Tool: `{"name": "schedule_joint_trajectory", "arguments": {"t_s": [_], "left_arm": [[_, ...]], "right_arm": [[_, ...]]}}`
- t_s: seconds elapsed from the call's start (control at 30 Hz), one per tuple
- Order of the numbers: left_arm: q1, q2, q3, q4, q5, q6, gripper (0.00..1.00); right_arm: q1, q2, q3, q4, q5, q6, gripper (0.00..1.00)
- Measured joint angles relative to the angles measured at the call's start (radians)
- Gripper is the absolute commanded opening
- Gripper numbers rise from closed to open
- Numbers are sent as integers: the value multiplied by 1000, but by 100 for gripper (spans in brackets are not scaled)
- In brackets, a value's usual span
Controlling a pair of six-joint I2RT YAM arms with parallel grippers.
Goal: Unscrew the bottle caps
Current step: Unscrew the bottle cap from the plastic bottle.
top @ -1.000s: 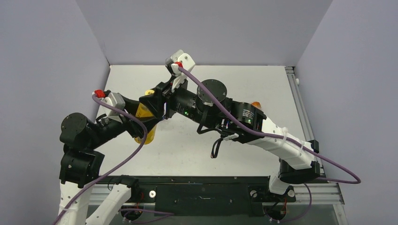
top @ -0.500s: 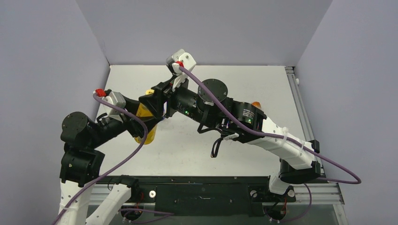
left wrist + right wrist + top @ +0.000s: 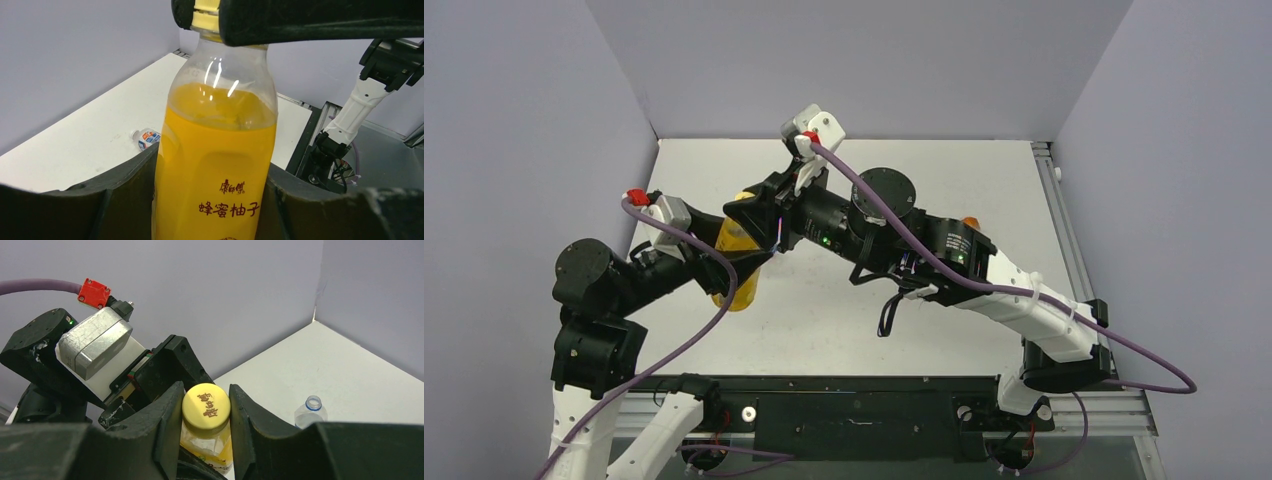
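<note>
While our left gripper (image 3: 212,210) clamps the juice bottle (image 3: 215,140), our right gripper (image 3: 204,412) pinches its yellow cap (image 3: 206,402), probably needing a twist next

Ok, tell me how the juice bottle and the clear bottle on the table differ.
The juice bottle has its yellow cap on; the clear bottle has none, mouth open. The left tool grips the juice bottle, the right tool its cap; the clear bottle sits untouched on the table. Both are plastic bottles.
</note>
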Motion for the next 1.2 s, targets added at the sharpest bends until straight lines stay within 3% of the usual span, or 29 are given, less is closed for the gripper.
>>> {"name": "schedule_joint_trajectory", "arguments": {"t_s": [0.2, 0.37, 0.57, 0.63, 0.67, 0.7, 0.77, 0.93, 1.07, 1.2], "left_arm": [[0, 1, -5, 40, 77, -84, 21], [-5, 18, -14, 153, 258, -270, 20], [-7, 30, -23, 294, 409, -464, 18], [-7, 30, -23, 315, 434, -493, 17], [-7, 30, -25, 323, 441, -502, 17], [-7, 30, -28, 330, 444, -506, 17], [-6, 30, -34, 332, 441, -507, 16], [-4, 27, -29, 253, 324, -358, 11], [-3, 18, -29, 152, 194, -183, 9], [-3, 1, -30, 105, 113, -79, 9]], "right_arm": [[-52, -55, -68, 36, -185, -19, 0], [-123, -149, -206, 150, -489, -14, 0], [-143, -166, -233, 217, -679, -11, 0], [-143, -166, -232, 219, -702, -14, 11], [-143, -166, -229, 216, -704, -15, 36], [-143, -166, -229, 213, -703, -18, 63], [-141, -166, -228, 200, -670, -17, 76], [-85, -182, -227, 152, -372, -35, 79], [-24, -160, -158, 101, -159, -34, 69], [3, -85, -15, 51, -40, -30, 56]]}}
